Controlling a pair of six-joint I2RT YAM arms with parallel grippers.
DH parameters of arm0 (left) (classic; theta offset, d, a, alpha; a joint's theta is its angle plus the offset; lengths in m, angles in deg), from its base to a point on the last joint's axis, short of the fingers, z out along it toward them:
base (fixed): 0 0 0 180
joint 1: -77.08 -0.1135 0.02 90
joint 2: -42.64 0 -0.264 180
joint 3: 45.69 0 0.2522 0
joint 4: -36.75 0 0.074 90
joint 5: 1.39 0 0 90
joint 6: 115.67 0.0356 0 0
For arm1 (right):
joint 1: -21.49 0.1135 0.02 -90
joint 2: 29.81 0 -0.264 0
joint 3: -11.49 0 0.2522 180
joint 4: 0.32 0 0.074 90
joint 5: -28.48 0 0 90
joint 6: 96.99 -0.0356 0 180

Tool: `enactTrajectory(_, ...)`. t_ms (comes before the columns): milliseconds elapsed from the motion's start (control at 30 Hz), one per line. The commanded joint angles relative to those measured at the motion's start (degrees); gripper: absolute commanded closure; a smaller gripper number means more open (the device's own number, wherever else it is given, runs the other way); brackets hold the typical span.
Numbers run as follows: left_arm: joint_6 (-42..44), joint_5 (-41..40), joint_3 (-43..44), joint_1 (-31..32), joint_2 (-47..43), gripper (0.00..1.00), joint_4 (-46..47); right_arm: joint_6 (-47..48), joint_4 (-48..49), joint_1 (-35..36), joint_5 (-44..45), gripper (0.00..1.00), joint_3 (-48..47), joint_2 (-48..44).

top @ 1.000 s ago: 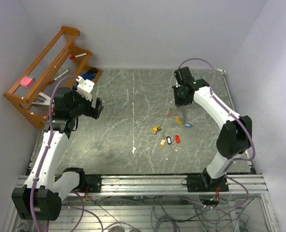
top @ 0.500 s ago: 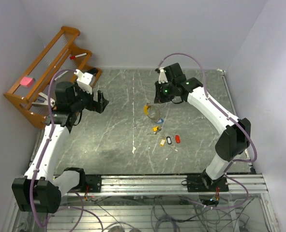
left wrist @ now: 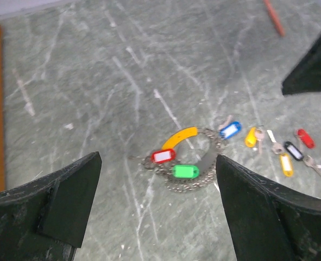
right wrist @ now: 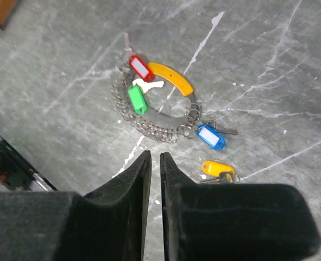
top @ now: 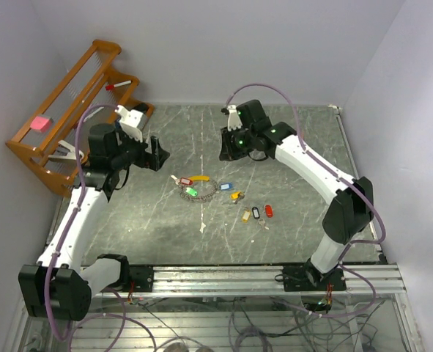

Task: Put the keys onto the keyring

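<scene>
Right wrist view: curved orange keyring with silvery coils touches plastic-tagged keys on marbled surface; right fingers narrow, empty; left fingers wide.

Tabletop: dark grey-green stone pattern, pale veins and scuffs, matte finish. Walls on three sides: plain, pale lilac-white, under soft, even light. Orange-brown wooden rack along the left wall by the far left corner, holding a pink block and a red-capped marker. Aluminium rail along the near edge, loose cables below.
</scene>
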Motion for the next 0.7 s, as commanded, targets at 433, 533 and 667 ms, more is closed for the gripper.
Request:
enactTrajectory(433,-5.22,-39.23,4.98,-6.24,-3.21,0.05,-15.96,10.12,1.81,11.91,6.09,0.63,-2.31,14.42)
enactTrajectory(533,-4.62,-39.6,5.04,-8.04,-3.15,0.06,-17.36,8.33,1.26,13.36,8.54,0.64,-6.42,18.5)
enactTrajectory(667,-4.35,-40.2,5.43,-8.96,-2.78,0.06,-18.07,4.8,-1.33,15.22,10.74,0.66,-15.02,24.96)
